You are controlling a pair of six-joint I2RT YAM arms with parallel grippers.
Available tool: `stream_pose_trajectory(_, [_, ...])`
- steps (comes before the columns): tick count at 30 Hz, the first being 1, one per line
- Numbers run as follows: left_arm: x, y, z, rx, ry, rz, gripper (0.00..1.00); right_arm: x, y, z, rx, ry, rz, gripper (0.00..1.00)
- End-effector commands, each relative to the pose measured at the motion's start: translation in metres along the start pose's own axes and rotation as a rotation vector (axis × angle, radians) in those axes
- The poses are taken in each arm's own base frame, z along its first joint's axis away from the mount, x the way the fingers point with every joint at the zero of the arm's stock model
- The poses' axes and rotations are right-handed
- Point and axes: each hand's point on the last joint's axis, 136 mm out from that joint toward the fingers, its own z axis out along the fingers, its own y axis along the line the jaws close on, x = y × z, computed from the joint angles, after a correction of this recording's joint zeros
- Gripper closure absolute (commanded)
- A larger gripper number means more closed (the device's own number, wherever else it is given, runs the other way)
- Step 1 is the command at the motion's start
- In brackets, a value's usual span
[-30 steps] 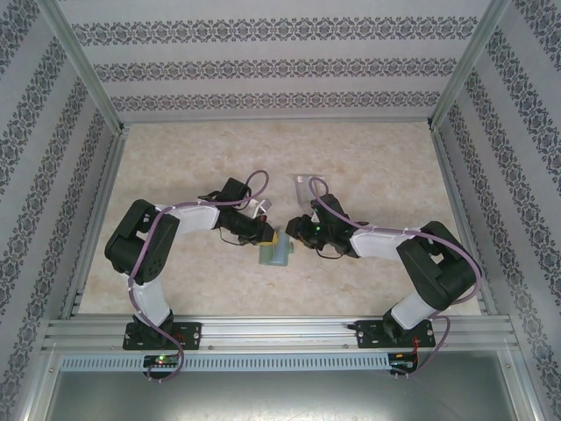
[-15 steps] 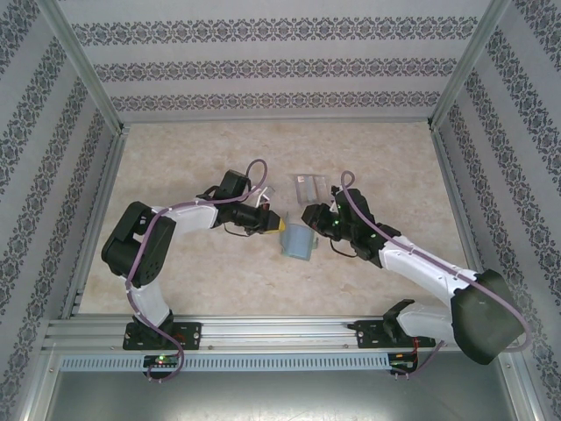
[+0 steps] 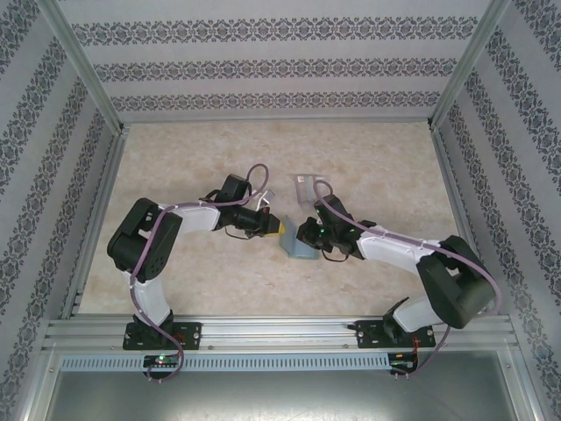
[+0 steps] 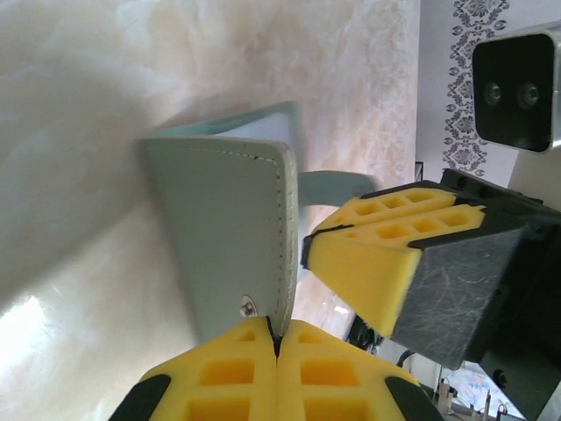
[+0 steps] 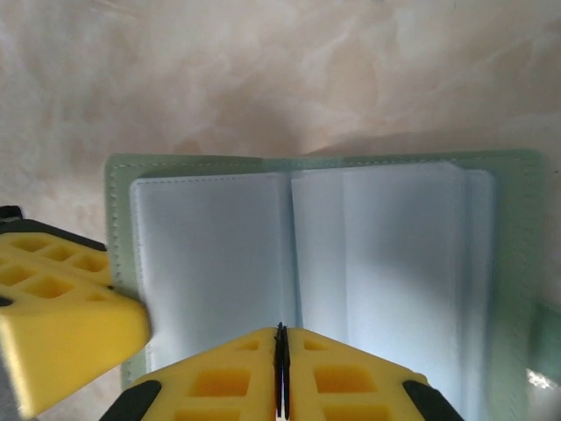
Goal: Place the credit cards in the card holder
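- left claw (image 4: 278, 346) clenched on the cover edge of the sage-green card holder (image 4: 228, 237), which stands open
- right claw (image 5: 281, 351) pressed together at the near edge of the clear sleeves (image 5: 210, 254); a pinched sleeve cannot be told
- credit cards (image 3: 305, 181) lie on the desk (image 3: 175, 175), beyond the right claw, apart from the card holder

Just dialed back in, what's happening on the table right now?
Both arms hold the sage-green folding card holder open at the middle of the beige marbled table. The left gripper is shut on one cover's edge; the right gripper looks shut on the clear plastic sleeves near the fold. The sleeves look empty. The small, pale, flat credit cards lie on the table beyond it, not yet picked up.
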Motion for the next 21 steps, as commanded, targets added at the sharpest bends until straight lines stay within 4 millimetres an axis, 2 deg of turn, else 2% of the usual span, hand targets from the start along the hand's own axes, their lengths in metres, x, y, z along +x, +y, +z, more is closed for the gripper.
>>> stream_pose_trajectory(1, [-0.002, 0.01, 0.004, 0.004, -0.015, 0.013, 1.0, -0.002, 0.01, 0.007, 0.005, 0.004, -0.071, 0.89])
stream_pose_trajectory(7, [-0.001, 0.015, -0.002, -0.028, -0.018, 0.018, 0.98, -0.001, 0.01, 0.013, 0.026, 0.019, -0.084, 0.92])
stream_pose_trajectory(10, [0.0, 0.019, -0.003, -0.044, -0.022, -0.005, 0.83, -0.003, 0.007, 0.01, 0.047, 0.009, -0.091, 0.92])
stream_pose_trajectory(13, [0.001, 0.025, -0.003, -0.067, -0.031, -0.017, 0.74, -0.005, 0.007, 0.004, 0.052, -0.01, -0.108, 0.89])
stream_pose_trajectory(15, [0.0, 0.026, -0.004, -0.078, -0.037, -0.024, 0.58, -0.008, 0.005, -0.001, 0.059, -0.024, -0.119, 0.85])
stream_pose_trajectory(17, [-0.001, 0.026, -0.005, -0.089, -0.051, -0.028, 0.48, -0.015, 0.004, -0.01, 0.066, -0.033, -0.119, 0.81])
stream_pose_trajectory(18, [-0.001, 0.027, -0.007, -0.097, -0.059, -0.03, 0.44, -0.021, 0.005, -0.018, 0.065, -0.051, -0.125, 0.8])
stream_pose_trajectory(21, [0.001, 0.031, -0.01, -0.141, -0.057, -0.023, 0.43, -0.046, 0.01, -0.048, 0.052, -0.153, -0.171, 0.74])
